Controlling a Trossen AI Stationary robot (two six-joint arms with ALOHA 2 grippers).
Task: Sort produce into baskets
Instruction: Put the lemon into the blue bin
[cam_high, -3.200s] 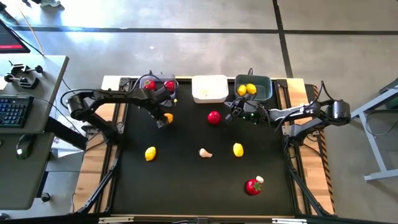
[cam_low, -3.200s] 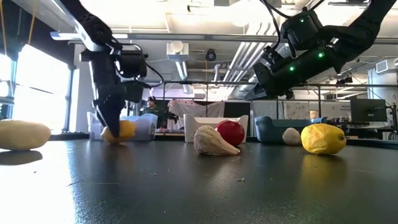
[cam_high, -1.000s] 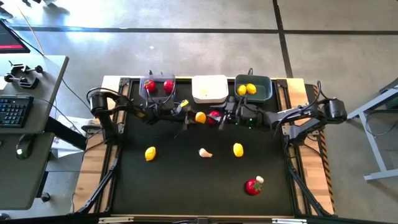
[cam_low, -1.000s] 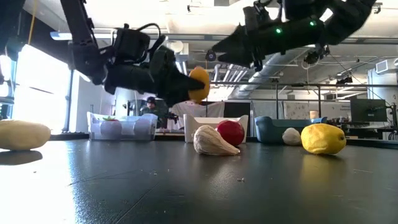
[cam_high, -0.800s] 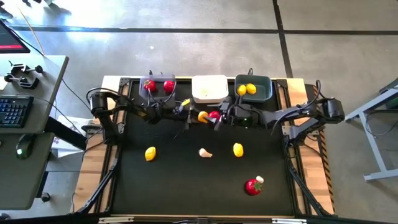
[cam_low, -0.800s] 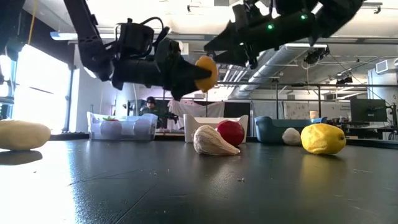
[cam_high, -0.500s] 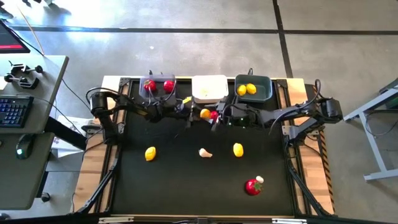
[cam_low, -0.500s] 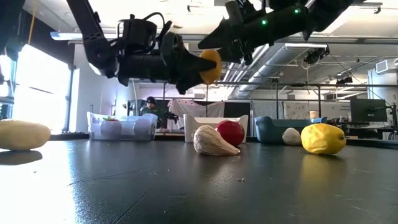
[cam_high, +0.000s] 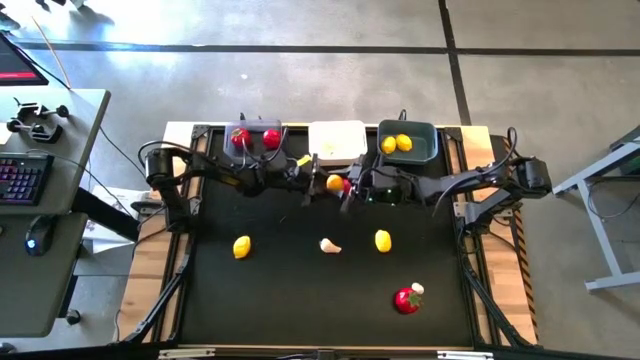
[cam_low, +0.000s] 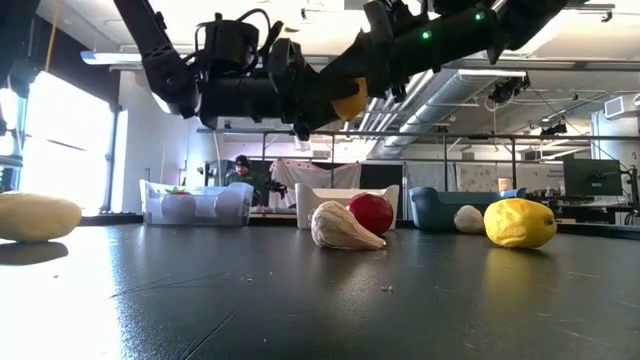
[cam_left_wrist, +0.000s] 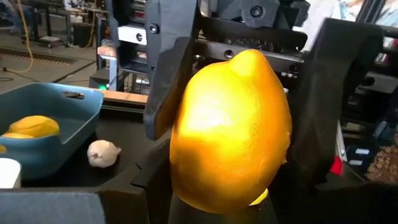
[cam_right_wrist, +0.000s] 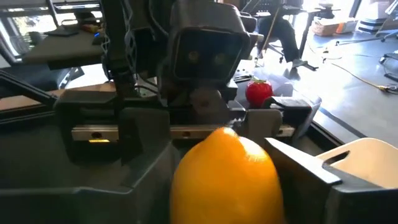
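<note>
A yellow-orange lemon (cam_high: 333, 182) hangs in the air in front of the white basket (cam_high: 337, 143), between my two grippers. My left gripper (cam_high: 320, 184) reaches in level from the table's left and is shut on it. My right gripper (cam_high: 346, 186) comes from the table's right, and its fingers close on the lemon's sides (cam_left_wrist: 230, 130). A red tomato (cam_low: 371, 213) lies on the table below them. The grey basket (cam_high: 255, 135) holds two tomatoes. The teal basket (cam_high: 408, 142) holds lemons. My left gripper pinches the lemon's near end (cam_left_wrist: 199, 193) between its two fingers, level from the table's left. The lemon itself hides the contact. The lemon is lifted clear of the table. My right gripper has one finger (cam_left_wrist: 163, 74) on each side of the lemon's wide middle (cam_left_wrist: 183, 118), level from the table's right. The lemon sits between them, lifted clear.
Loose on the black mat lie a lemon (cam_high: 241, 246), a garlic bulb (cam_high: 329, 245), another lemon (cam_high: 382, 240), and near the front right a tomato (cam_high: 406, 299) with a garlic bulb (cam_high: 417, 288). A further garlic bulb (cam_left_wrist: 102, 152) lies by the teal basket.
My left gripper has carried the lemon up and toward the table's right, swinging level. My right gripper has come toward the table's left to meet it, and its fingers now stand around the lemon.
</note>
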